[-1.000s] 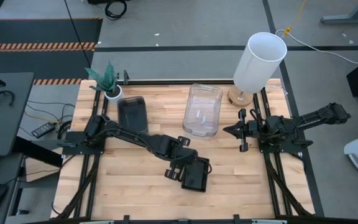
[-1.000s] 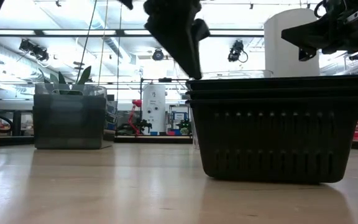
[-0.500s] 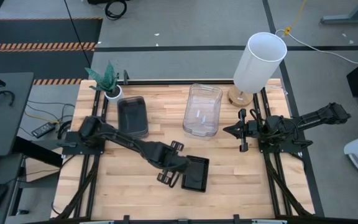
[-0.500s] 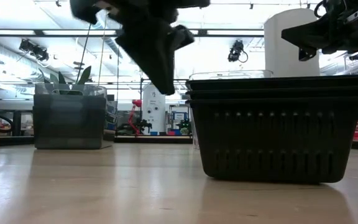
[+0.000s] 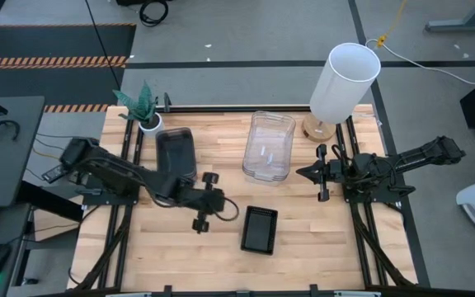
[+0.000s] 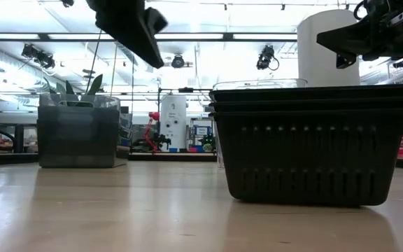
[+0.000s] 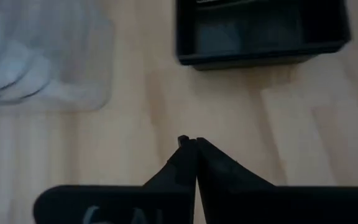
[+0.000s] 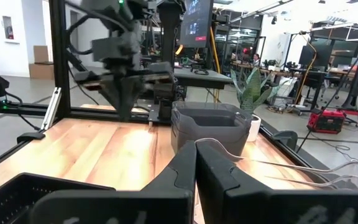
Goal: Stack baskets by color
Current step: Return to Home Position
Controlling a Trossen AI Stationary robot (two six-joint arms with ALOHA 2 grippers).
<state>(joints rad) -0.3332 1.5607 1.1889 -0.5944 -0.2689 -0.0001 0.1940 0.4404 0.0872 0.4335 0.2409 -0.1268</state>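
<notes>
A stack of black mesh baskets [image 5: 260, 229] rests by its base on the table's near middle; the low view shows the same black stack [image 6: 313, 143] with three rims. A stack of smoky grey baskets [image 5: 176, 153] stands at the far left, and a stack of clear baskets [image 5: 269, 146] at the far middle. My left gripper [image 5: 221, 200] hangs shut above bare wood, left of the black stack and holding nothing. In the left wrist view, my left gripper [image 7: 191, 142] points toward the black stack [image 7: 260, 31]. My right gripper [image 5: 298, 173] waits shut at the right, level above the table.
A tall white cylinder [image 5: 345, 82] stands at the far right corner. A small potted plant [image 5: 143, 111] stands at the far left, beside the grey stack. Bare wood lies between the grey stack and the black stack, and along the near edge.
My left gripper has drawn back from the left end of the black stack toward the table's left edge, rising a little, and its fingers have shut on nothing. The black stack stays where it was on the table.
</notes>
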